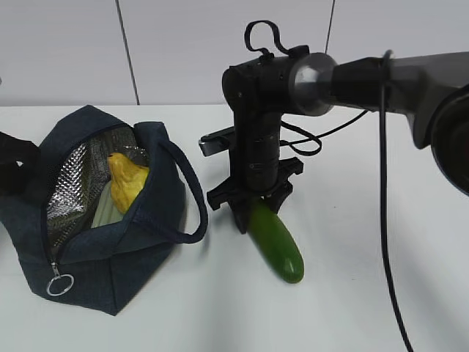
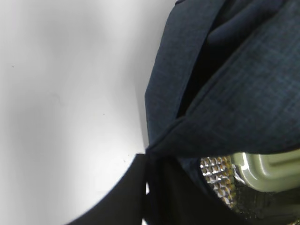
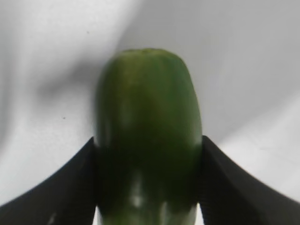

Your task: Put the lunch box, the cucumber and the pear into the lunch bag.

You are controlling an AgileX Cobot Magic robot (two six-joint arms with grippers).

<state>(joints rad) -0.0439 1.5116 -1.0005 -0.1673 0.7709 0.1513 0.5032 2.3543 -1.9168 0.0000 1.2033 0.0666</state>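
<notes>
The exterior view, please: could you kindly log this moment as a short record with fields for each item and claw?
Dark navy fabric lunch bag: unzipped, on white table
Bright yellow lumpy pear: inside bag
Sage-green-lidded lunch box: inside bag, under pear
Smooth dark green cucumber: on table, right of bag
Right claw: closed on cucumber's far end
Left claw: fingers not identifiable

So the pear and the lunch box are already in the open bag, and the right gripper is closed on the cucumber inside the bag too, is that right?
Not quite. The pear and lunch box are in the open lunch bag, and the right gripper is closed on the cucumber, but the cucumber is outside the bag, on the white table to its right. The exterior view shows this.
</notes>
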